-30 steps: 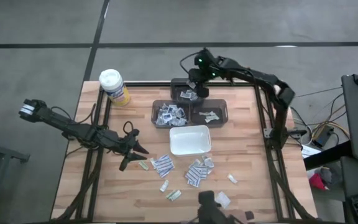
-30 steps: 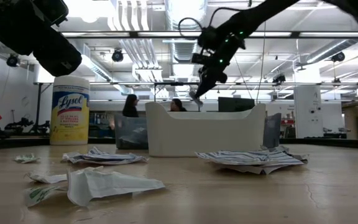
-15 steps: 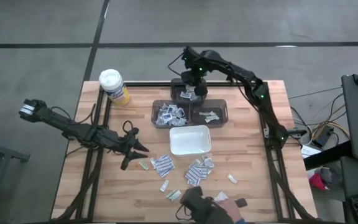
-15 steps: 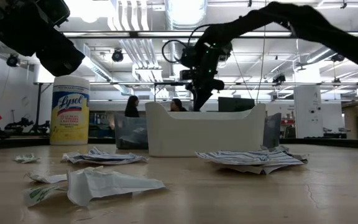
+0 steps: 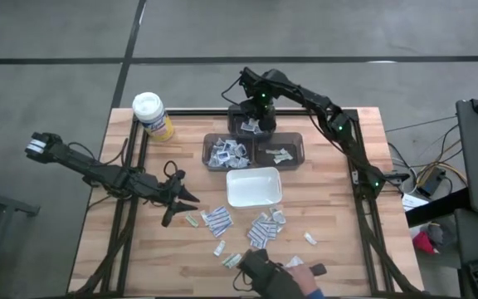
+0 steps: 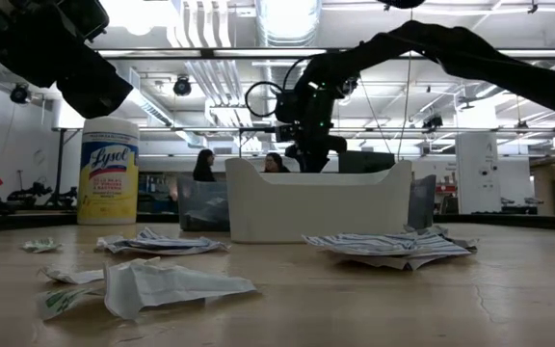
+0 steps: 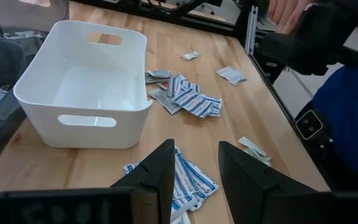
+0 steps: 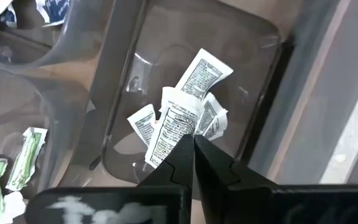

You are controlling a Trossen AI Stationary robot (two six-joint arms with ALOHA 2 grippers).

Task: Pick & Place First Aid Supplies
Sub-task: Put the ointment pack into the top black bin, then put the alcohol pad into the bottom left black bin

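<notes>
looking at this, the right pincer (image 8: 193, 144) has its fingers pressed together over the small dark bin (image 5: 248, 124) at the top centre of the high view, and i honestly can't tell if a packet is pinched in there or if it's just hanging above the little pile of packets (image 8: 180, 121). if one is caught, it could ride back out when the arm lifts. the left pincer (image 7: 194, 171) sits with fingers apart over the blue-striped packets (image 7: 180, 183) at the lower left of the desk (image 5: 330, 212), near the white tray (image 7: 82, 87). bigger worry: a person's hand (image 5: 274, 274) is reaching in at the bottom edge, right by the loose packets (image 5: 260, 231), so a sweep from the left arm could bump it or scatter the flat packets, which look awkward to pinch anyway.
</notes>
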